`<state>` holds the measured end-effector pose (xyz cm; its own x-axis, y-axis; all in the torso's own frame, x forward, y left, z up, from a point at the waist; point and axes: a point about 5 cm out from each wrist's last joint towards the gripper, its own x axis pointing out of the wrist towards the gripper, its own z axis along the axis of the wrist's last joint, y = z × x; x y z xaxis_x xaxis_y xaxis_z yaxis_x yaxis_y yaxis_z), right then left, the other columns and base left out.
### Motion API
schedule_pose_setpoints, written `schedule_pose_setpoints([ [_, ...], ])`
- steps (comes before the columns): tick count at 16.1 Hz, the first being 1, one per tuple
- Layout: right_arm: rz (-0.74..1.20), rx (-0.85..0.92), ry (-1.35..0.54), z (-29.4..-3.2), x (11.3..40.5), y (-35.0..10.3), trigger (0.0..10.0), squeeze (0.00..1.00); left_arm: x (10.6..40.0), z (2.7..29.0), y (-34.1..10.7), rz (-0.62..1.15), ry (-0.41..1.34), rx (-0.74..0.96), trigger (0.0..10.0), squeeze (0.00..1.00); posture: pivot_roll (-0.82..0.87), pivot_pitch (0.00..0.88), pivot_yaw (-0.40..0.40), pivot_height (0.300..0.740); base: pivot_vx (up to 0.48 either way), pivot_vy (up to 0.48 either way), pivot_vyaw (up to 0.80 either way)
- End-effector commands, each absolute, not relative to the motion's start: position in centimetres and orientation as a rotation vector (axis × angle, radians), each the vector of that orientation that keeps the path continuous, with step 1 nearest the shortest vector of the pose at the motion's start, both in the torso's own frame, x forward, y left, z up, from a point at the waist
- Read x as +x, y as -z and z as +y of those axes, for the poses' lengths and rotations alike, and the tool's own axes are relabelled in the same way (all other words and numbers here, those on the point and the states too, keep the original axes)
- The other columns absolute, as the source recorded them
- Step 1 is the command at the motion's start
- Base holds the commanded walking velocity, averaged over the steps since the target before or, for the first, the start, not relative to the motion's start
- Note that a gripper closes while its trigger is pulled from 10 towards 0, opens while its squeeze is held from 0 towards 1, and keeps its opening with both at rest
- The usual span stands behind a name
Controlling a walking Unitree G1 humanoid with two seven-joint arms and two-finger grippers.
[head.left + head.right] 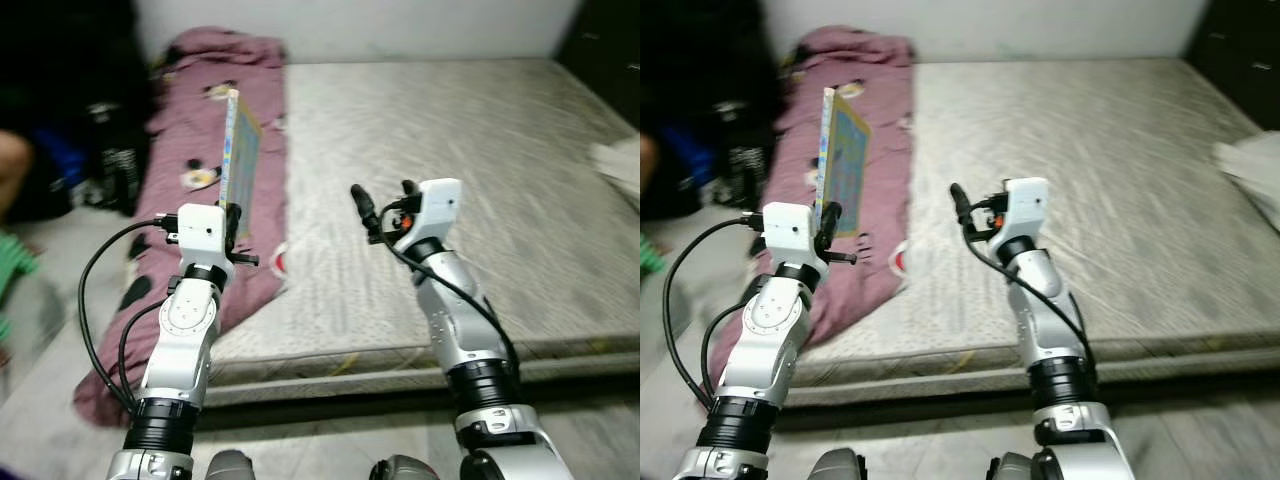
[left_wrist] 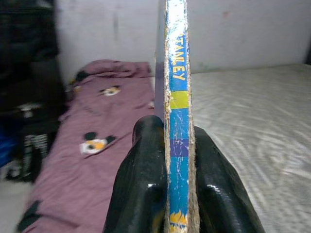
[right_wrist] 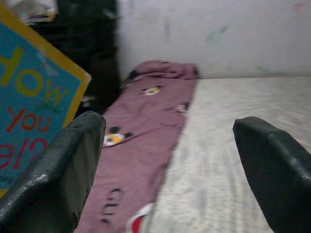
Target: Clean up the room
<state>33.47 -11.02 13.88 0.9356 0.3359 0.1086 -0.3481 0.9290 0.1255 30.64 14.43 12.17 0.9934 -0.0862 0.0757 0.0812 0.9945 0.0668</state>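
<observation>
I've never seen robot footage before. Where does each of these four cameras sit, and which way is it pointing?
Left eye view: on the head, looking down at the mattress; both silver arms show.
Right eye view: its stereo twin, same scene.
Left wrist view: on the left wrist, looking along the left gripper shut on a book.
Right wrist view: on the right wrist, looking past the open right gripper.
Shared: the purple blanket and the book appear in all four.

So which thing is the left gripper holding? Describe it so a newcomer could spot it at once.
Start at the bare grey mattress, then go to the mauve blanket along its left edge. Above that blanket the left gripper clamps a thin book, held upright, edge-on. Its blue cover with yellow border and lettering sets it apart.
</observation>
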Motion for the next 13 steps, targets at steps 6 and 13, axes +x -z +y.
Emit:
schedule_pose_setpoints([
  [6,-0.1,0.136,-0.356,-10.92,33.51,-14.14,10.0,0.0,30.88,14.17,-12.94,-0.118,0.102,0.062,10.0,0.0,-0.07,0.0,0.008,0.74,0.0,0.0,0.37],
  [13,-0.11,0.119,-0.373,-10.66,33.54,-14.31,10.0,0.0,30.94,14.08,-13.04,-0.124,0.1,0.056,10.0,0.0,-0.08,0.0,0.004,0.74,0.0,0.0,0.19],
])
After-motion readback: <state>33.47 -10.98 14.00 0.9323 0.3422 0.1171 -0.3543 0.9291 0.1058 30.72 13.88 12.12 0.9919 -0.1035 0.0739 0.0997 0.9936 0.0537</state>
